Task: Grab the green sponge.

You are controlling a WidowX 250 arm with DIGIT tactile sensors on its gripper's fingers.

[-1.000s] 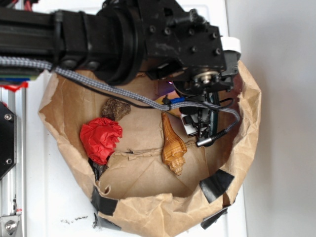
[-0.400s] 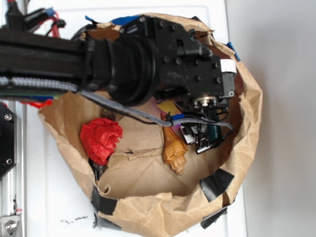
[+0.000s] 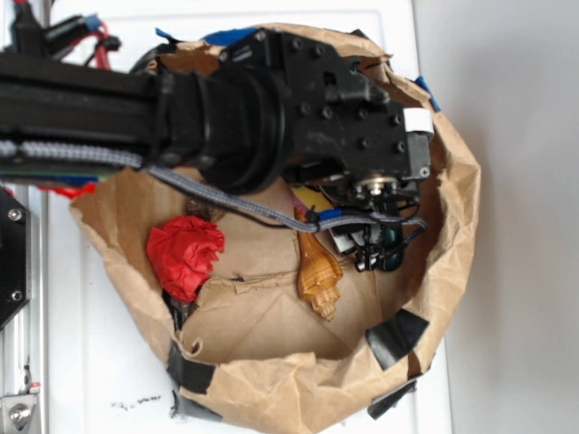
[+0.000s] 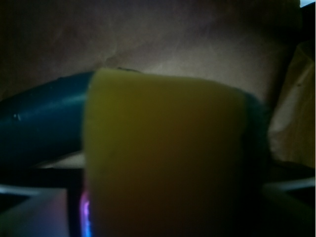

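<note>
The green sponge (image 4: 165, 158), really yellow foam, fills the wrist view, its flat face square to the lens; its long axis cannot be read, since its lower part runs off the frame and everything is blurred. In the exterior view only a yellow sliver (image 3: 309, 196) shows under the black arm (image 3: 226, 117), just above the seashell (image 3: 318, 276), inside the crumpled brown paper bag (image 3: 271, 380) on the white table (image 3: 507, 271). The gripper (image 3: 378, 253) hangs low in the bag to the right of the shell, over a glossy dark green capsule (image 3: 391, 246); in the wrist view that capsule (image 4: 42, 128) lies behind the sponge, slanting up from the left. The fingers are mostly masked by cable and arm, but they are partly open; whether they are still closing or already pinching the foam I cannot tell. A red crumpled wad (image 3: 185, 253) sits well apart at the left.
</note>
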